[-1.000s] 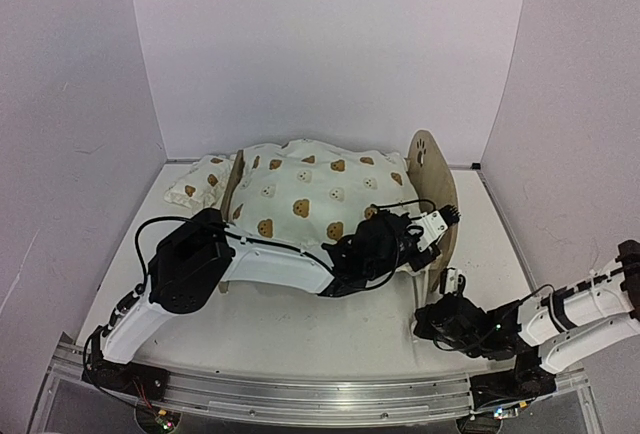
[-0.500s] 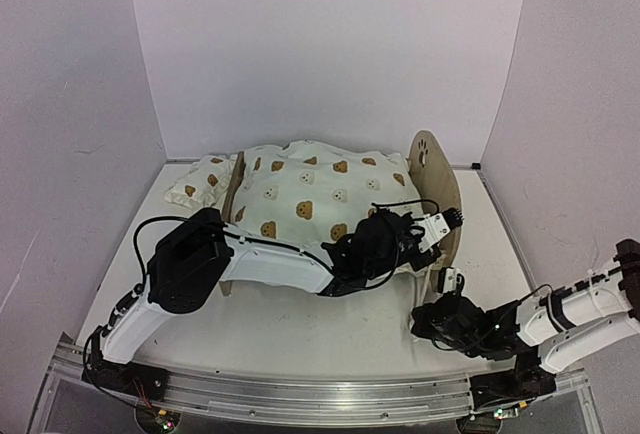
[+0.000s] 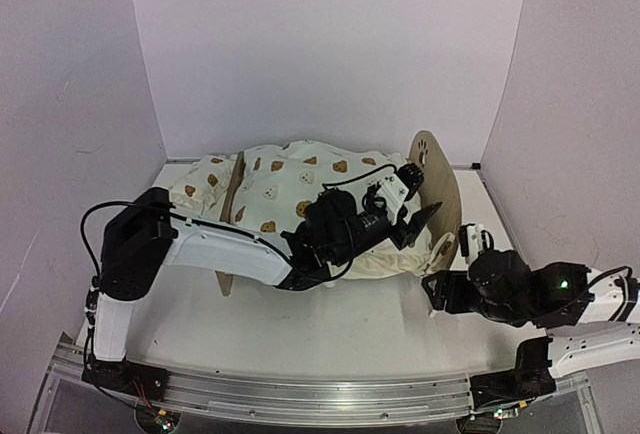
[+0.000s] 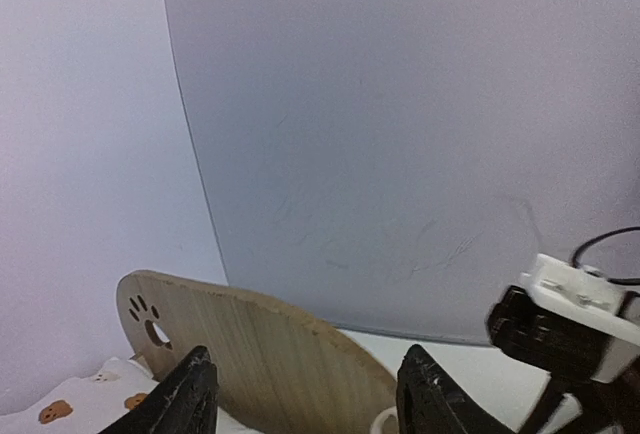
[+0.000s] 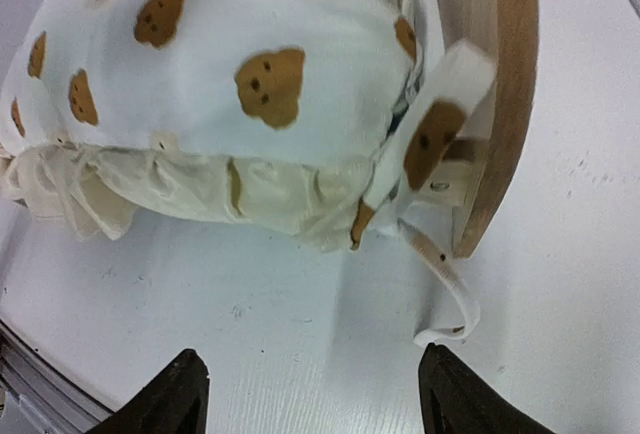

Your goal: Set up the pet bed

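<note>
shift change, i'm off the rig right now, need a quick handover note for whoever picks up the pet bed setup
Left hand: open, empty, raised over the cushion near the pet bed, at its right board.
Right hand: open, empty, by that board's near side above the table.
Done: cushion lies in the bed.
Left: one tie lies loose on the table, likely needs tying; pillow sits outside the left board, probably goes on the cushion.
</note>
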`<state>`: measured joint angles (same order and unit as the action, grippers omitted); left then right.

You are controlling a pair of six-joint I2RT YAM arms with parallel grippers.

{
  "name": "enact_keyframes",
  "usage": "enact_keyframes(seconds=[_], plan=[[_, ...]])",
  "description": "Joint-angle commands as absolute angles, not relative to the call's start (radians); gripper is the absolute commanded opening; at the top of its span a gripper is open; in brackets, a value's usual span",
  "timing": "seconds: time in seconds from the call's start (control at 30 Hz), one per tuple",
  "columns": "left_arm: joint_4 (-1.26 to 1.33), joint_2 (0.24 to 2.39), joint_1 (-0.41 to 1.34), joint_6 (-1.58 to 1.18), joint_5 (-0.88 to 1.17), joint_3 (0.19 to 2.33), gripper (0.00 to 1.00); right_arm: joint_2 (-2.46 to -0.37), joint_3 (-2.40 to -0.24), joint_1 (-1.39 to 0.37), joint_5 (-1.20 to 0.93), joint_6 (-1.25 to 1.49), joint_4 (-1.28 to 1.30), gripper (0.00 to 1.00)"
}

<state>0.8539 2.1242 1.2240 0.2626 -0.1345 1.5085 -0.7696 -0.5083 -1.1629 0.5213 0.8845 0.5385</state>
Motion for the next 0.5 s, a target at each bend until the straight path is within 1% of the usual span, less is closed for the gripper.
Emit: enact_keyframes(seconds=[0.0, 0.03, 0.07, 0.13, 0.17, 0.33, 0.37, 0.43, 0.47], plan=[[0.93, 1.943, 1.257, 0.125, -0.013, 1.411, 0.67, -0.742, -0.672, -1.167, 0.632, 0.687, 0.755, 0.76], [0.904, 1.907, 1.256, 0.1, 0.023, 1.384, 0.8, -0.741, -0.698, -1.166, 0.652, 0.663, 0.772, 0.76], [0.872, 1.862, 1.256, 0.078, 0.047, 1.349, 0.86, -0.742, -0.723, -1.165, 0.676, 0.638, 0.788, 0.76], [0.783, 1.798, 1.256, 0.036, 0.062, 1.313, 0.89, -0.75, -0.758, -1.15, 0.699, 0.594, 0.795, 0.77], [0.716, 1.767, 1.256, 0.024, 0.072, 1.296, 0.91, -0.759, -0.775, -1.134, 0.694, 0.58, 0.797, 0.74], [0.609, 1.619, 1.255, -0.066, 0.11, 1.164, 0.91, -0.832, -0.843, -0.984, 0.561, 0.549, 0.789, 0.5], [0.594, 1.602, 1.256, -0.082, 0.119, 1.146, 0.91, -0.845, -0.848, -0.952, 0.537, 0.554, 0.783, 0.49], [0.567, 1.573, 1.256, -0.117, 0.131, 1.116, 0.9, -0.881, -0.854, -0.915, 0.457, 0.585, 0.763, 0.41], [0.565, 1.564, 1.255, -0.139, 0.13, 1.102, 0.9, -0.9, -0.855, -0.9, 0.426, 0.606, 0.751, 0.4]])
